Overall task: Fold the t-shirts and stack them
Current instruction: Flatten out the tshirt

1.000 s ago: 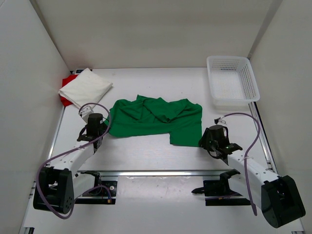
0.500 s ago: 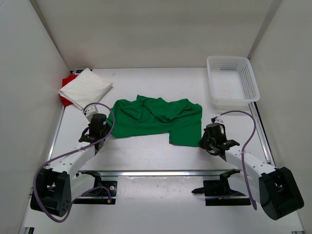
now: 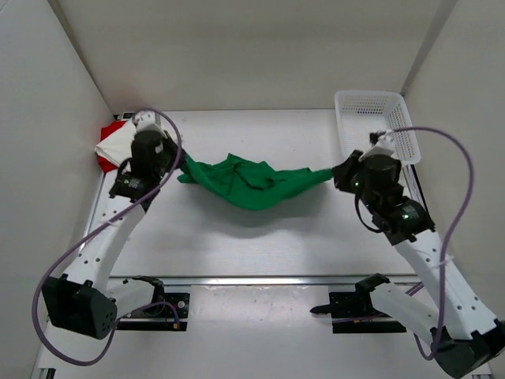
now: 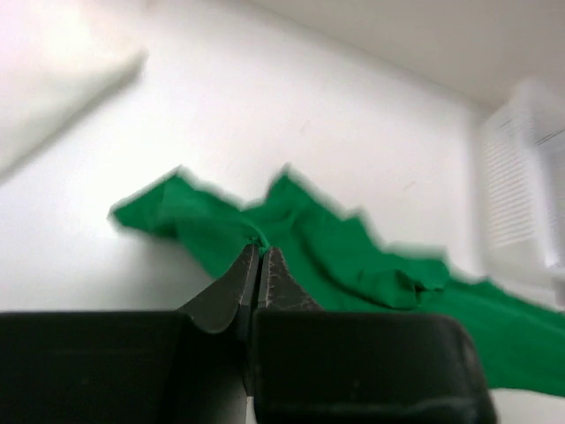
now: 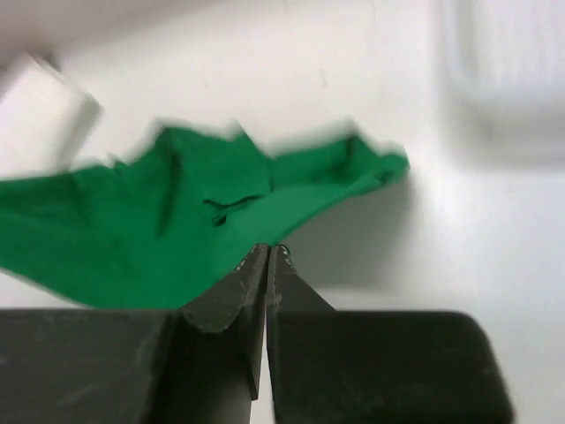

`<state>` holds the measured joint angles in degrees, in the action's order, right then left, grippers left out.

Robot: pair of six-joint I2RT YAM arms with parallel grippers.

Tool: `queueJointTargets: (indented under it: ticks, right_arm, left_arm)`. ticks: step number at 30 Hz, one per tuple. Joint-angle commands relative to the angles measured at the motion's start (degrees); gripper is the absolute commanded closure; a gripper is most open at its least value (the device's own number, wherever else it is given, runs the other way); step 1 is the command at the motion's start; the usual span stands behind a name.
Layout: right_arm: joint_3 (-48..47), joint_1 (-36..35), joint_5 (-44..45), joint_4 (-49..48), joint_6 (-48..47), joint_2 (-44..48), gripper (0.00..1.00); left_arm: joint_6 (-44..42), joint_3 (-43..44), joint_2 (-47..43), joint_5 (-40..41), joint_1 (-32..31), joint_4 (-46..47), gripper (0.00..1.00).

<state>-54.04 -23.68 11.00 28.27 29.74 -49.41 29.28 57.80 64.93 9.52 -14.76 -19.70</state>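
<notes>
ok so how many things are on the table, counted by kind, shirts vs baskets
cloth t-shirts: 3 (green cloth t-shirt, folded white cloth t-shirt, red cloth t-shirt mostly hidden beneath it)
white plastic mesh basket: 1
total: 4

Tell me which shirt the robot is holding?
The green shirt, pinched by the left gripper and right gripper; the white shirt and red shirt lie untouched at the left.

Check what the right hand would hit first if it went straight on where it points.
The green t-shirt: the right hand is shut on its edge and points into the cloth. Past that, probably the table, though depth is unclear.
</notes>
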Motion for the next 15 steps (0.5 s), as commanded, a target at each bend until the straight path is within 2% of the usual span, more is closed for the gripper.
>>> queueJointTargets:
  ticks: [1, 2, 6, 8, 10, 11, 13, 14, 15]
  right_arm:
    - [-15.34, -3.37, 9.19, 5.91, -5.38, 0.54, 1.0]
    - [-18.44, -4.26, 11.99, 6.79, -6.43, -0.68, 1.0]
    - [-42.65, -12.33, 25.17, 11.18, -14.07, -8.23, 1.0]
    - [-54.02, -15.95, 27.83, 12.33, -18.47, -15.16, 1.0]
    - [-64.92, -22.6, 32.31, 10.33, -25.13, -19.75, 1.0]
    - [-66.88, -24.81, 35.72, 8.75, -27.52, -22.29, 1.0]
    - [-66.56, -32.44, 43.29, -4.03, -40.57, -24.94, 1.0]
    - [-65.41, -32.83, 45.66, -6.97, -43.16, -25.99, 1.0]
    - [-63.31, -31.27, 43.68, -10.4, -44.92, -26.44, 1.0]
  left_arm:
    - [-3.0, 14.24, 1.33, -9.23, 3.42, -8.4, 1.0]
    - [-3.0, 19.49, 1.6, -9.17, 4.64, -9.46, 1.0]
    - [-1.6, 35.93, 4.24, -14.77, 10.43, -14.64, 1.0]
    - [-0.72, 41.31, 4.95, -16.63, 13.25, -16.68, 1.0]
    - [-0.1, 45.46, 5.91, -16.99, 14.68, -18.17, 1.0]
    - [-0.18, 47.91, 6.26, -16.64, 16.33, -18.61, 1.0]
    - [-0.71, 50.39, 6.97, -14.89, 16.96, -19.93, 1.0]
    - [-0.89, 49.87, 6.97, -14.18, 17.14, -19.93, 1.0]
    - [-0.63, 48.04, 6.79, -13.22, 16.35, -19.06, 1.0]
